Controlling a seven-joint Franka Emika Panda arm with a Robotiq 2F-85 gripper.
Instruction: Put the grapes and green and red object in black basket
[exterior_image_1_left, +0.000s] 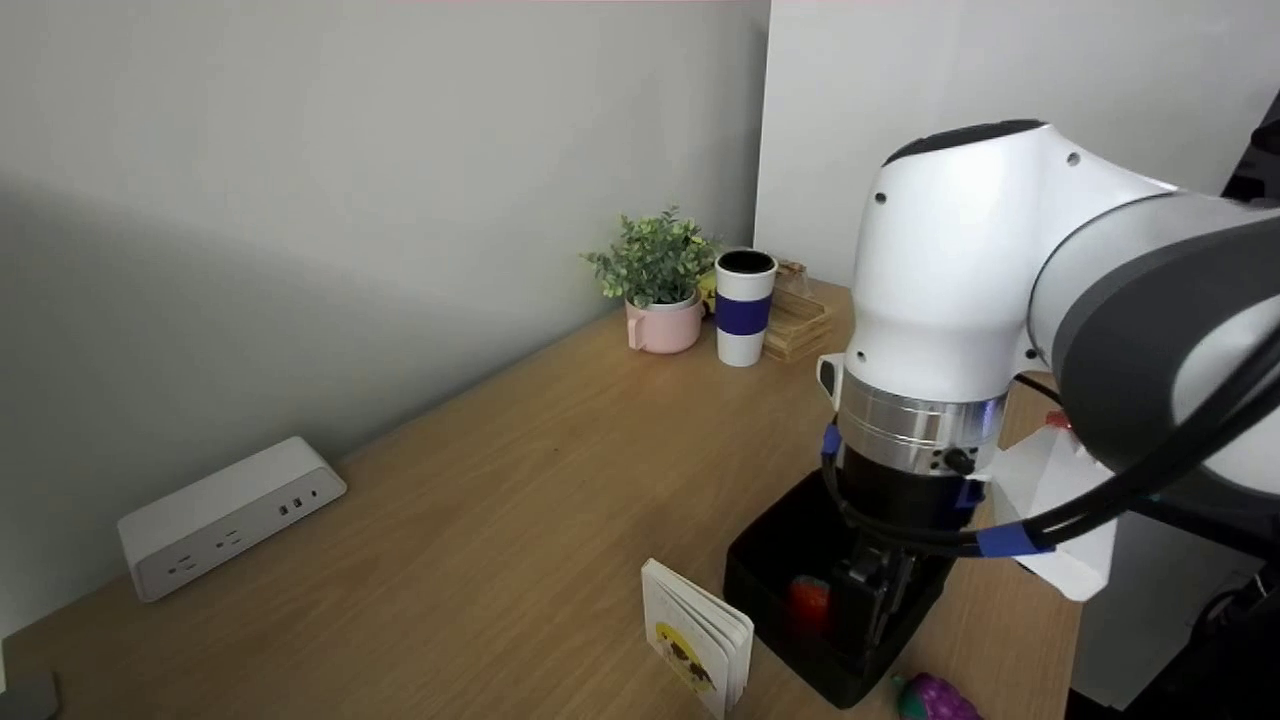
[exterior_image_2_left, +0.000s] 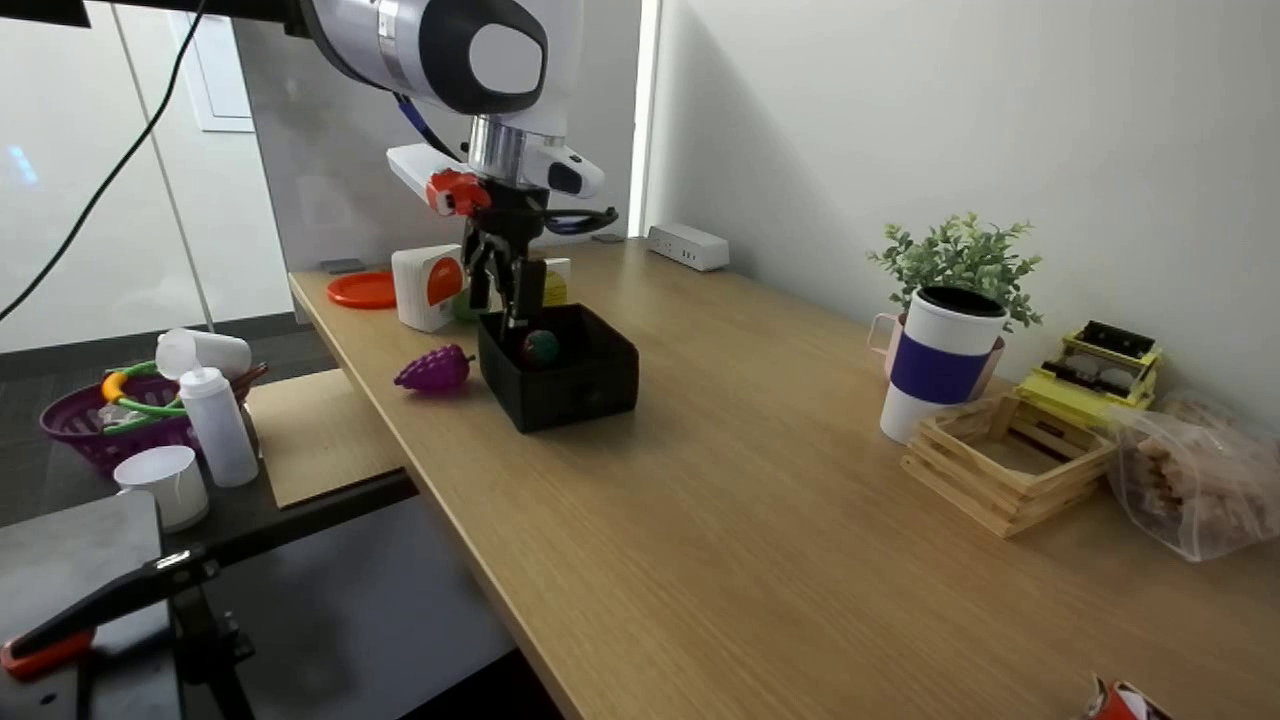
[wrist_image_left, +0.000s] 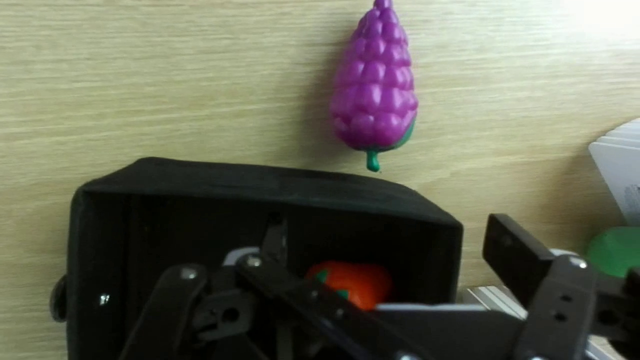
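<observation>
1. Hanging low in an exterior view, the gripper (exterior_image_2_left: 502, 305) points straight down at the black basket (exterior_image_2_left: 580, 395), fingers apart. Inside sits the green and red toy (exterior_image_2_left: 541, 347), plenty of green showing! The purple toy grapes (exterior_image_2_left: 437, 370)? Out on the wooden table (exterior_image_2_left: 760, 450), lying just beside the basket. Well apart, a white travel cup (exterior_image_2_left: 930, 370) stands upright near a slatted wooden crate (exterior_image_2_left: 955, 475).

2. In an exterior view a white board book (exterior_image_1_left: 698, 640) stands on edge near the basket, and the gripper is down within the basket's outline, the toy a red patch beside it. Too dark here to judge the gap between the fingers. The grapes are clipped by the bottom edge, and a white power strip (exterior_image_1_left: 232, 518) sits well apart.

3. Wrist view, and look at those fingers, spread wide: one seen over the basket's interior, one past its wall. The toy, bright red with green leaf shapes, lies in the basket, partly masked by the gripper. Grapes outside, stem toward the basket; a green rounded item (wrist_image_left: 616, 250) at the right edge.
</observation>
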